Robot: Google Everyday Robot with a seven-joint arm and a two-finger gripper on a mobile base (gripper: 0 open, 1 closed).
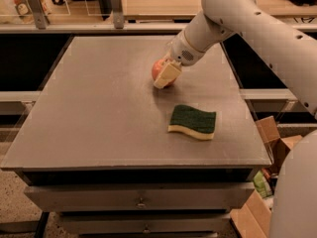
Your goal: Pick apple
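Note:
The apple [157, 69] is red-pink and round and rests on the grey table [99, 113], right of its middle towards the back. My gripper [164, 78] reaches down from the upper right on the white arm [233, 19]. Its cream tip lies over the apple's right and front side and hides that part. The apple's left side still shows.
A green sponge with a yellow underside [193, 121] lies on the table in front of and to the right of the apple. Cardboard boxes [270, 148] stand on the floor at the right. A shelf rail with posts [116, 6] runs behind the table.

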